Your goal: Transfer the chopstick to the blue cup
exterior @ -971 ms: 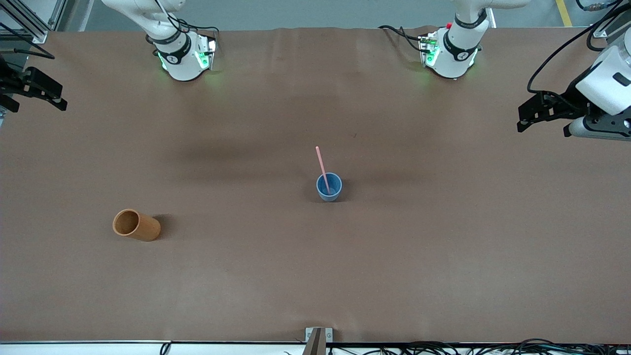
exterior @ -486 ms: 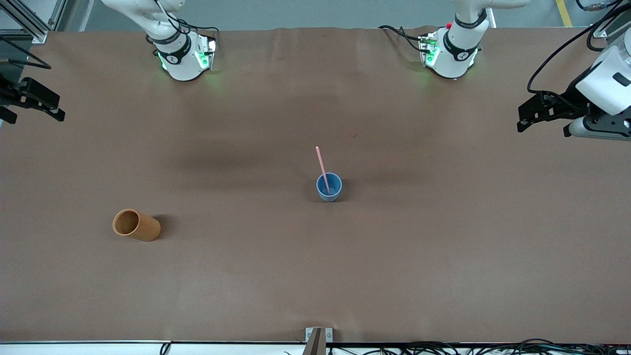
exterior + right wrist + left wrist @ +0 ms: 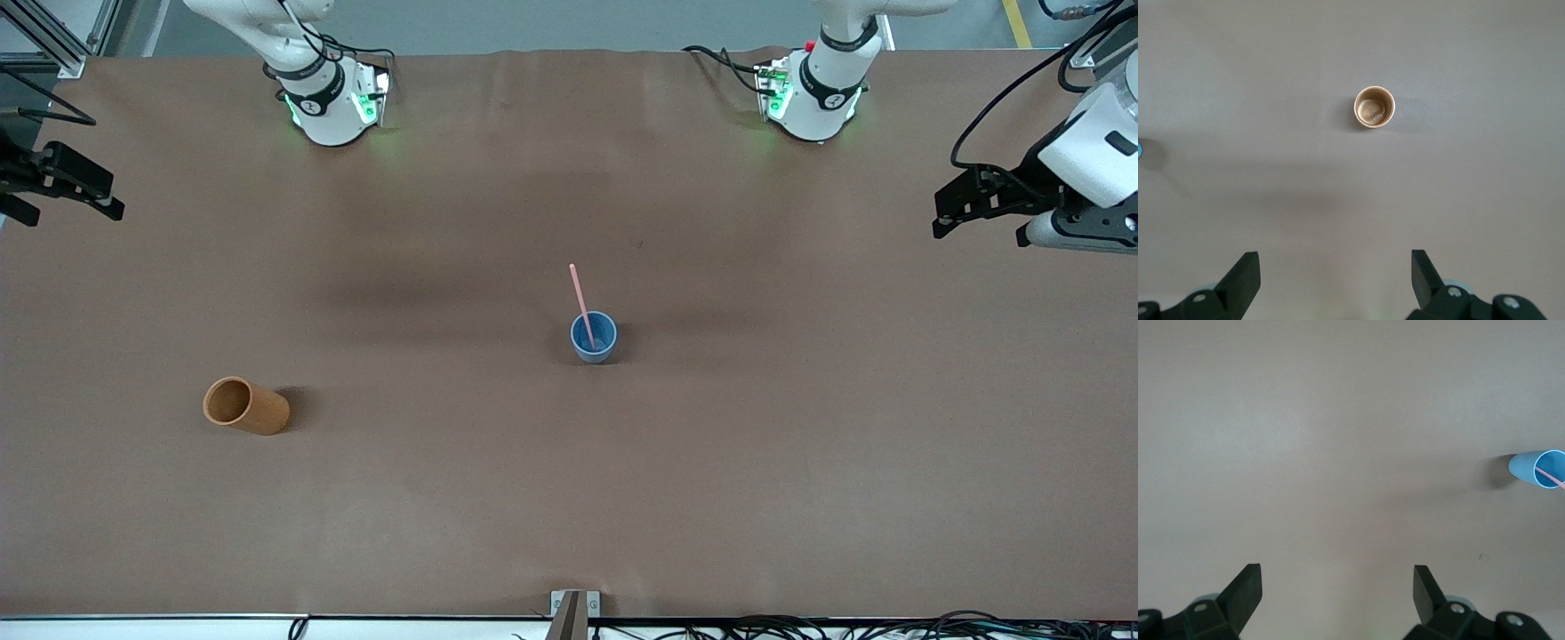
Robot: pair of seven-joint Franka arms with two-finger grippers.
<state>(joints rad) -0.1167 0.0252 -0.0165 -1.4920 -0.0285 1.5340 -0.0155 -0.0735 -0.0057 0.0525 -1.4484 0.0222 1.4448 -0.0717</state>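
Chopstick (image 3: 581,298) position: lower end inside the blue cup (image 3: 593,337), shaft leaning against the rim and projecting upward, tilted toward 11 o'clock in the front view. It is pale pink and thin, and the projecting part is longer than the cup is tall. In the left wrist view only a short pink section (image 3: 1551,477) shows, crossing the cup mouth (image 3: 1537,467) at the frame edge.

Blue cup: upright on the brown table (image 3: 800,444), roughly at the table's middle, with a soft shadow at its base.

Orange-brown cup (image 3: 245,405): upright on the table, nearer to the front camera than the blue cup, at about 8 o'clock from it in the front view, toward the right arm's end and well apart from it. The right wrist view looks straight down into its open mouth (image 3: 1374,107); nothing can be made out inside but the pale bottom.

Left gripper (image 3: 958,204): raised over the left arm's end of the table, at about 2 o'clock from the blue cup in the front view, well apart from it. Jaws stand wide with nothing between them; both fingertips (image 3: 1248,583) appear in the left wrist view over bare table.

Right gripper (image 3: 67,191): raised at the table edge on the right arm's end, at about 10 o'clock from the orange-brown cup. Jaws stand wide and carry nothing; its fingertips (image 3: 1248,267) frame bare table surface in the right wrist view.

Neither gripper touches any object.
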